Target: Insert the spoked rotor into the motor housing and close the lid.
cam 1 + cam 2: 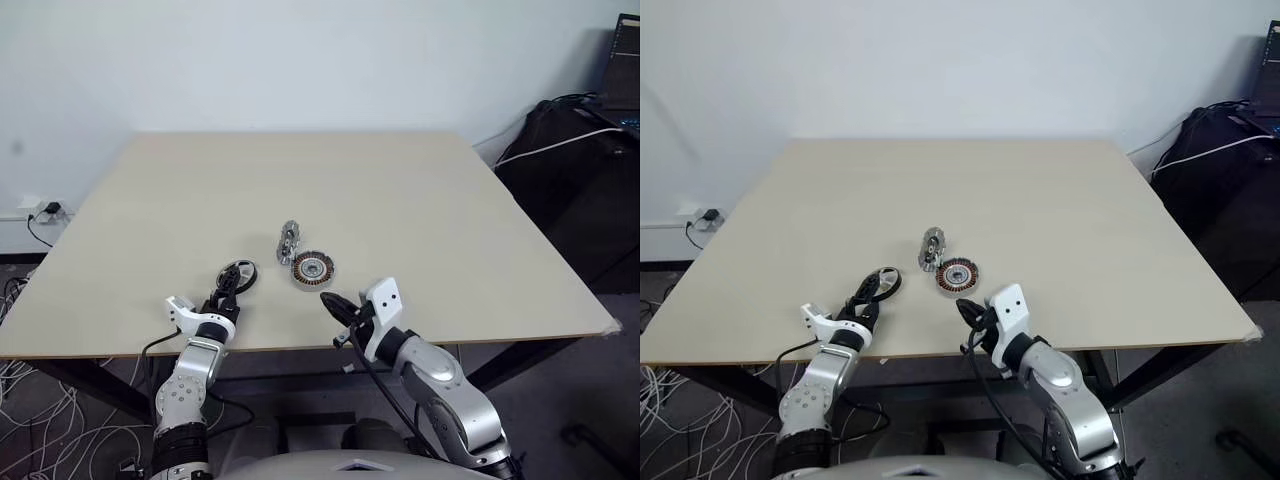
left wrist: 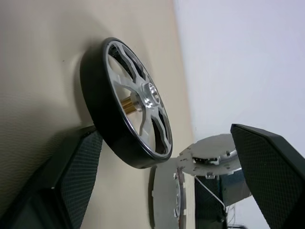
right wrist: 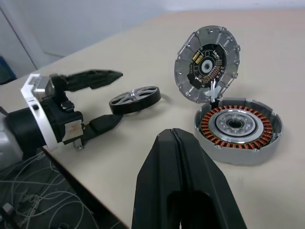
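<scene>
1. Resting tilted near the front edge of the pale beige wooden table (image 1: 420, 190), the spoked rotor (image 1: 236, 274), a flat disc with a black outer rim and a silver spoked face, lies to the left of the other two parts.
2. The left gripper (image 1: 226, 289) has its two black fingers spread apart, one on either side of the rotor's near rim; I cannot tell whether either pad touches it.
3. The motor housing (image 1: 312, 269), a squat round part with a ring of copper-coloured windings around a silver centre, sits on the table just right of the rotor, apart from it.
4. The lid (image 1: 289, 242), a silvery-grey round metal piece with an uneven edge, stands tilted up on its edge at the far rim of the housing, its inner face with a dark circuit board showing in the right wrist view.
5. The right gripper (image 1: 331, 303) has its black fingers pressed together on nothing, near the housing's front side.
6. Nothing lies between the rotor and the housing's open top.
7. Count: one rotor, one housing, one lid, two grippers.
8. Beyond the table's right edge sits a black bag (image 1: 560, 150) with a white cable (image 1: 560, 146) draped over it; loose white wires (image 1: 35, 410) lie on the floor at the left.
</scene>
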